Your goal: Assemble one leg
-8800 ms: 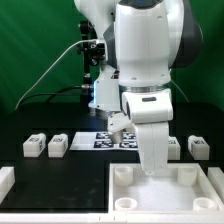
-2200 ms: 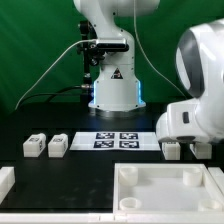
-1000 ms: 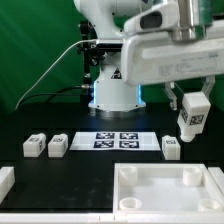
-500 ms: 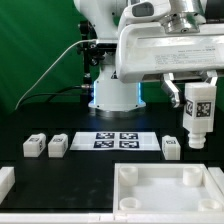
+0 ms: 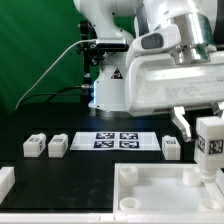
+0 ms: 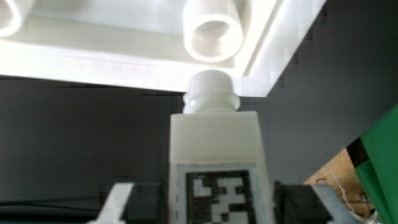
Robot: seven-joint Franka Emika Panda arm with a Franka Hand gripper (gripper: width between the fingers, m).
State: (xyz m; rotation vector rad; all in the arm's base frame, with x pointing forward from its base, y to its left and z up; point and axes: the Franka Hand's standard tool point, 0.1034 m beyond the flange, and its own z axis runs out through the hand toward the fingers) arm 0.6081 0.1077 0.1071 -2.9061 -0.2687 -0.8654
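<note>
My gripper is shut on a white leg with a black-and-white tag and holds it upright over the right end of the large white tray-like piece. In the wrist view the held leg stands between my fingers, its round peg pointing at the tray piece, close to a round hole near the tray's edge. Three more legs lie on the black table: two at the exterior view's left and one at its right.
The marker board lies flat on the table between the loose legs. The arm's white base stands behind it before a green backdrop. A white piece sits at the exterior view's lower left corner.
The gripper has lifted a leg from the exterior view's right side, carried it up, then brought it down and forward over the tray piece's right end.
</note>
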